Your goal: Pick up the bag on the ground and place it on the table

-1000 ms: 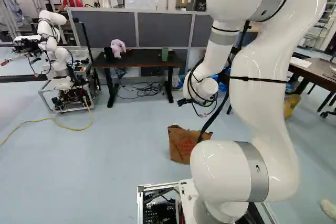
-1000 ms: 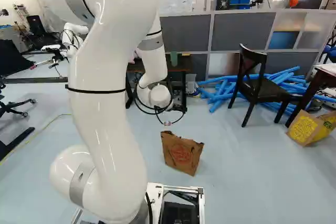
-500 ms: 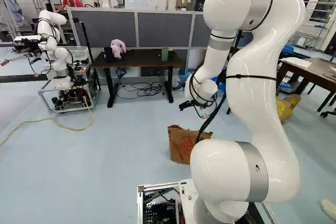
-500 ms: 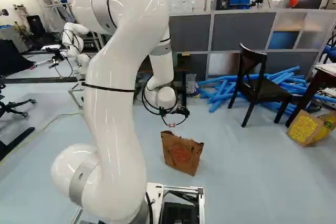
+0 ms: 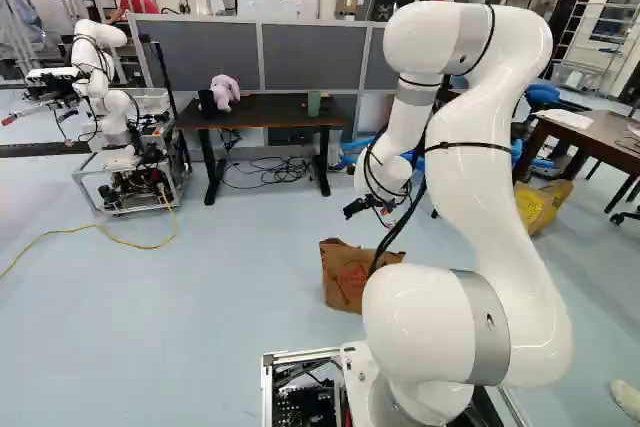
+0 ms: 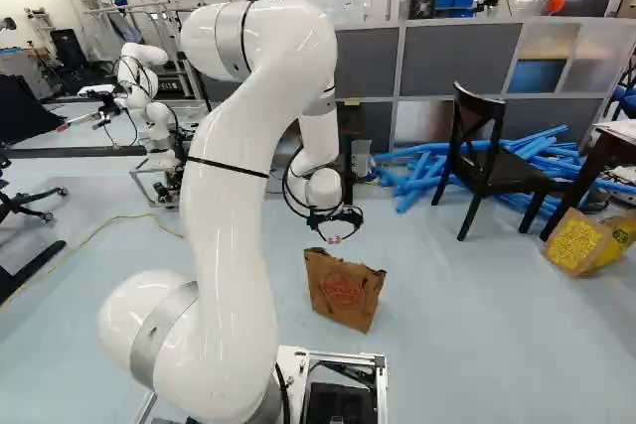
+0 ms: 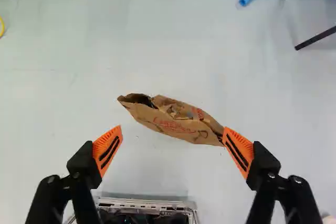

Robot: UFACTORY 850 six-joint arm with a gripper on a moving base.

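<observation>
Left base view: I am seeing the crumpled brown paper bag (image 5: 345,279) standing on the pale blue floor (image 5: 200,297), the black-topped table (image 5: 275,110) standing beyond it. Right base view: I am holding the black two-fingered gripper (image 6: 335,237) higher than the bag. Wrist view: I am reading its orange pads (image 7: 239,149) as spread wide, released; the bag is lying ahead.

I saw bright, diffuse light, soft shadows, and glare on the white arm (image 5: 490,187) toward three o'clock in the left base view.
</observation>
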